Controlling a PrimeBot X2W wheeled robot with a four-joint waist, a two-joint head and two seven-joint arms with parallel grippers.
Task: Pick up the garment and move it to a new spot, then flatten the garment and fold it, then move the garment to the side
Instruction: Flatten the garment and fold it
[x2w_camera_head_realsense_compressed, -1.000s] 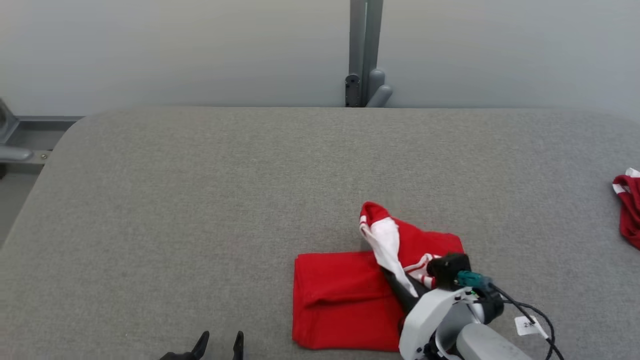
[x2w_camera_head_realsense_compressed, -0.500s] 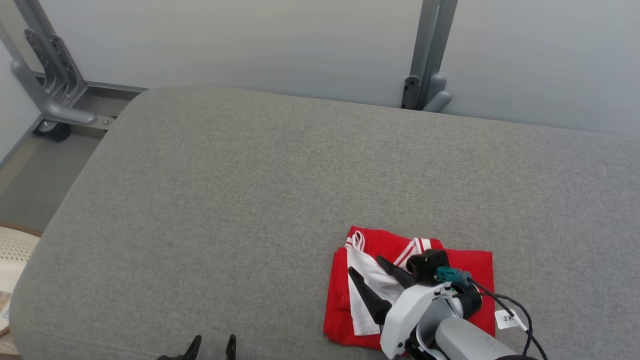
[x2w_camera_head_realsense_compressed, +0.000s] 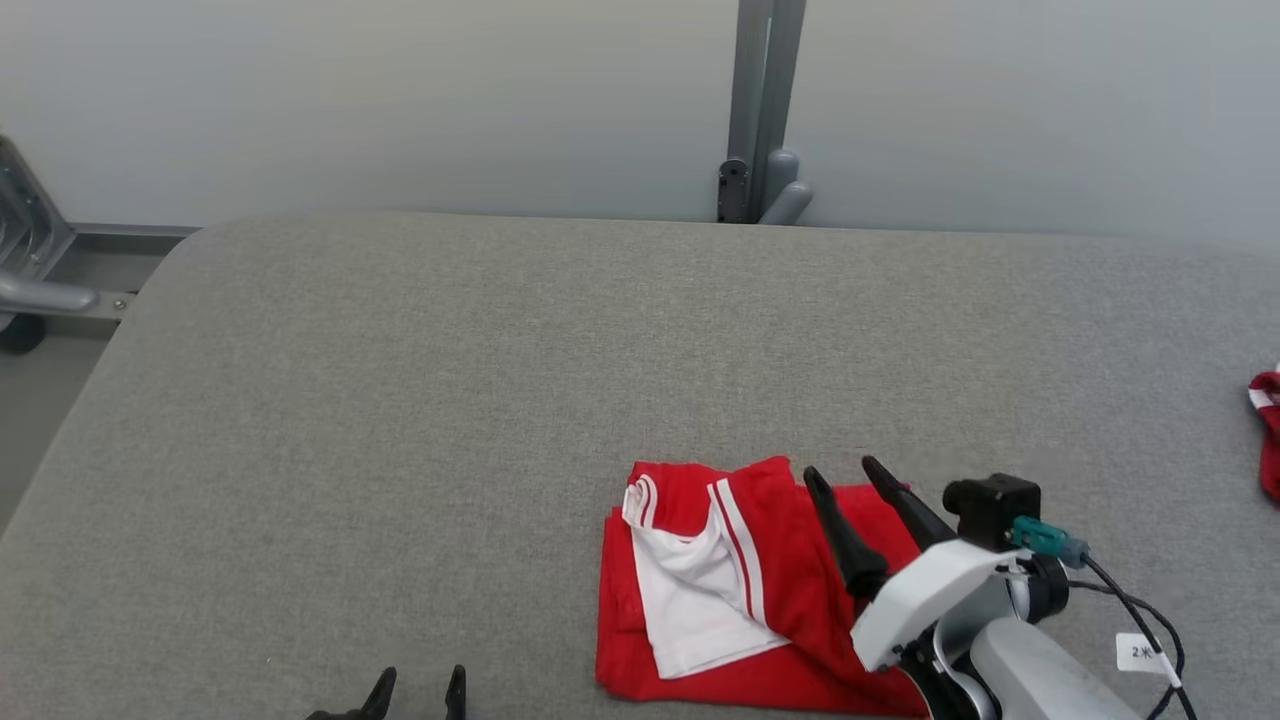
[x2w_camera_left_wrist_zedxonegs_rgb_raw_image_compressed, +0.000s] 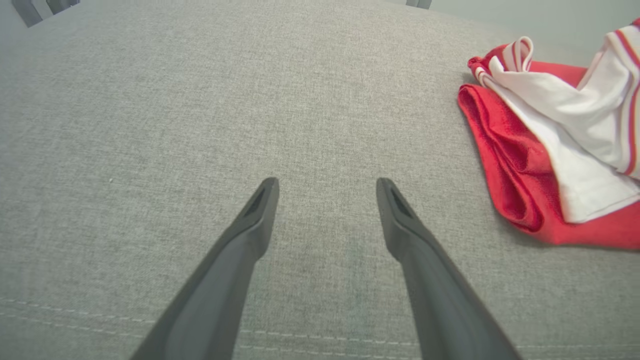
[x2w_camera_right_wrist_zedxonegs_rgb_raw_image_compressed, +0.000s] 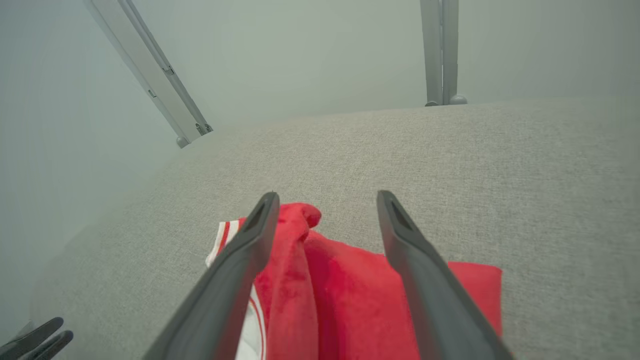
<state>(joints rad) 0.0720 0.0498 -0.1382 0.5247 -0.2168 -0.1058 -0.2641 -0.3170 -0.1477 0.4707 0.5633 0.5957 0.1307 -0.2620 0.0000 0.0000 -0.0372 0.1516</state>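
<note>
At the near edge of the grey fabric-covered table (x2w_camera_head_realsense_compressed: 500, 400), left of the middle, the left gripper (x2w_camera_head_realsense_compressed: 420, 682) hangs just above the bare surface. Its two dark fingers are spread wide and nothing is between them. From its wrist camera the left gripper (x2w_camera_left_wrist_zedxonegs_rgb_raw_image_compressed: 326, 185) points across empty grey table (x2w_camera_left_wrist_zedxonegs_rgb_raw_image_compressed: 200, 100), with the garment (x2w_camera_left_wrist_zedxonegs_rgb_raw_image_compressed: 550, 150) lying to one side, apart from the fingers.

The garment (x2w_camera_head_realsense_compressed: 790, 590) lies close to the near edge, right of the middle. It is a red piece, folded into a rough rectangle. A white panel with red-and-white striped trim is turned up over its left half, and a small bunched fold stands at its far left corner.

The right gripper (x2w_camera_head_realsense_compressed: 840, 468) reaches in over the garment's right half, its pale forearm coming from the near right corner. Its fingers are spread wide and hold nothing. In the right wrist view the gripper (x2w_camera_right_wrist_zedxonegs_rgb_raw_image_compressed: 327, 196) straddles red cloth (x2w_camera_right_wrist_zedxonegs_rgb_raw_image_compressed: 350, 290) without clamping it. Whether the tips touch the fabric cannot be told.

Beyond the garment the table (x2w_camera_right_wrist_zedxonegs_rgb_raw_image_compressed: 500, 175) runs bare to its far edge. At the right edge, well apart, lies another red cloth (x2w_camera_head_realsense_compressed: 1268, 430) with white trim. Behind the far edge stands a grey metal post (x2w_camera_head_realsense_compressed: 755, 100) against a pale wall (x2w_camera_head_realsense_compressed: 400, 100).
</note>
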